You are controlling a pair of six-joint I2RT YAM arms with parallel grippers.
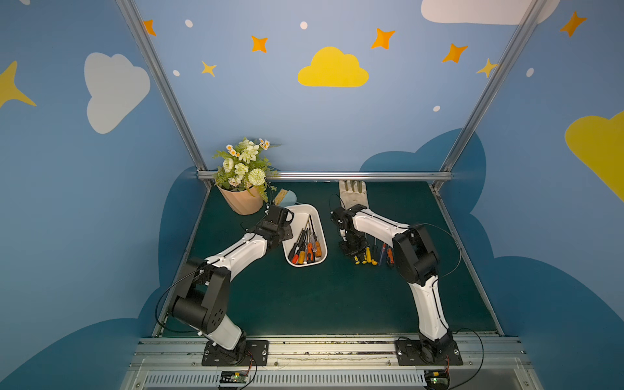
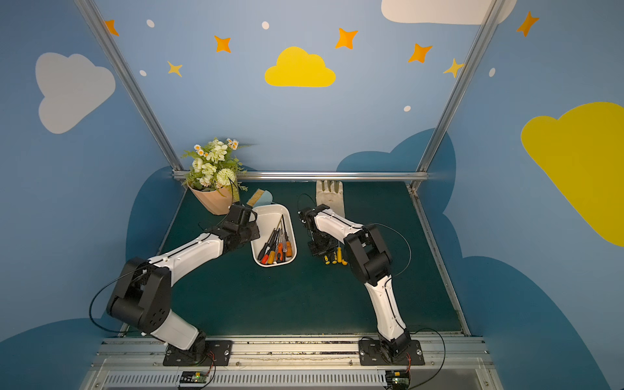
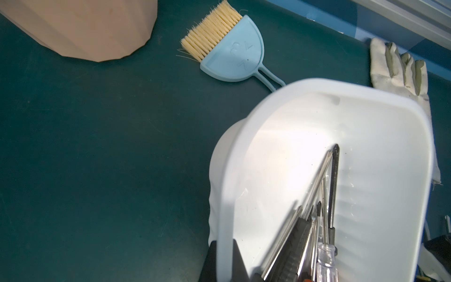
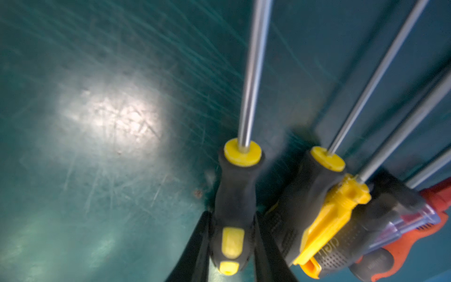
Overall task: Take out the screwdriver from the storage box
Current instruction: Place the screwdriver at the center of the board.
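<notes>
Readable marks are few: the pale blue brush (image 3: 234,56) lying beyond the left gripper (image 3: 224,246) carries raised characters that look like 43, the rest unclear; print on one handle among the loose screwdrivers (image 4: 329,219) is too blurred to read. The screwdriver (image 4: 234,185) has a black handle with a yellow collar, yellow inserts and a bare steel shaft; the right gripper (image 4: 231,214) is clamped on that handle, a finger on either side, low over the green mat (image 4: 73,195); whether it touches the mat I cannot tell. It is outside the storage box (image 3: 341,88), just beside the loose row. The left gripper is closed on the box's ribbed white wall, which runs between its fingers; other screwdrivers (image 1: 305,248) lie inside, shafts pointing away from it.
</notes>
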